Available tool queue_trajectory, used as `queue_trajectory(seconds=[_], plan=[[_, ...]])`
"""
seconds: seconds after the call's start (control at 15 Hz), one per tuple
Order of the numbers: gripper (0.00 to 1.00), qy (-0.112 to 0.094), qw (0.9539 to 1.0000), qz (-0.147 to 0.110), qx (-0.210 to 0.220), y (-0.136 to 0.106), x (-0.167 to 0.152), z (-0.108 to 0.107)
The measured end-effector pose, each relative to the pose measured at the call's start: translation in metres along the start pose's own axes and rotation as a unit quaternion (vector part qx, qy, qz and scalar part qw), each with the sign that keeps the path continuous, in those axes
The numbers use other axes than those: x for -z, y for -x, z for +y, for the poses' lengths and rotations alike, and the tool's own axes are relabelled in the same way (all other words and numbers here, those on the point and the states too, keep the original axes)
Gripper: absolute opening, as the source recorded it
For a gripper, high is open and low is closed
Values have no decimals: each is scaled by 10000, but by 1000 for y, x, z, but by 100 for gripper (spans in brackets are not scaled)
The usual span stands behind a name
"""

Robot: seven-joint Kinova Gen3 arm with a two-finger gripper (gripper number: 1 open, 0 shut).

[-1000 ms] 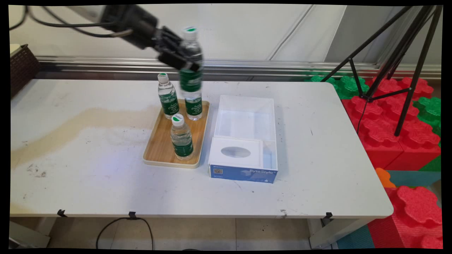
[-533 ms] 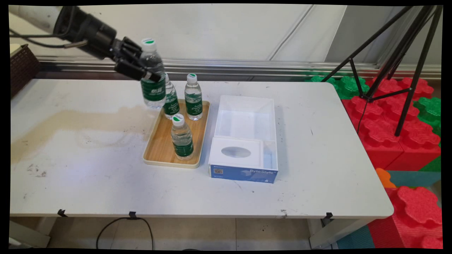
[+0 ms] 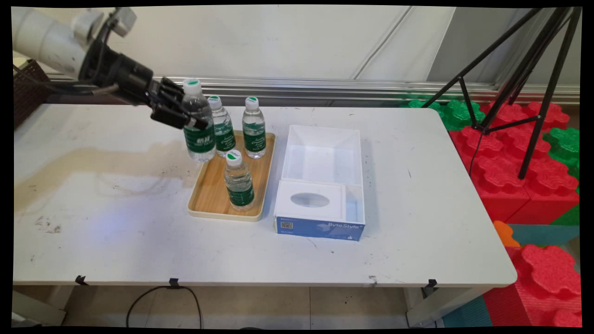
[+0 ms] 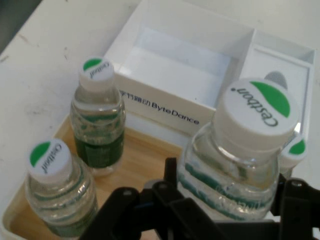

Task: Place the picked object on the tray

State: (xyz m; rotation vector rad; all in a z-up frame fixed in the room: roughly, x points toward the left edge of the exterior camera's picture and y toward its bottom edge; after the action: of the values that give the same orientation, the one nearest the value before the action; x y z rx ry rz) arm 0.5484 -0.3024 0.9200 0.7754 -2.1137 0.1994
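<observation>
My gripper [image 3: 185, 118] is shut on a clear water bottle [image 3: 198, 124] with a green label and white cap, held upright just above the far left corner of a wooden tray [image 3: 211, 195]. Three more bottles stand on the tray: two at the far end [image 3: 222, 127] [image 3: 254, 127] and one toward the near end. In the hand view the held bottle [image 4: 240, 160] fills the lower right between the gripper's [image 4: 220, 215] black links, with two tray bottles [image 4: 97, 120] [image 4: 57, 190] to its left.
A white box [image 3: 322, 181] with a blue ByteStyle front and an oval-holed insert lies right of the tray. A dark basket [image 3: 28, 88] sits at the far left edge. A black tripod [image 3: 524, 83] and red and green foam blocks [image 3: 524, 176] stand off the table's right.
The gripper has carried the bottle from high above the tray's far end leftward and down. It now hangs low at the tray's far left corner.
</observation>
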Motion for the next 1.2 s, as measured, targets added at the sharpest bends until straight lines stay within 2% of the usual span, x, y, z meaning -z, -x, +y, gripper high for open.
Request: queue_trajectory(seconds=[0.53, 1.2], plan=[[0, 13, 9999, -85, 136, 53, -39, -19], [0, 37, 9997, -113, 204, 84, -68, -16]])
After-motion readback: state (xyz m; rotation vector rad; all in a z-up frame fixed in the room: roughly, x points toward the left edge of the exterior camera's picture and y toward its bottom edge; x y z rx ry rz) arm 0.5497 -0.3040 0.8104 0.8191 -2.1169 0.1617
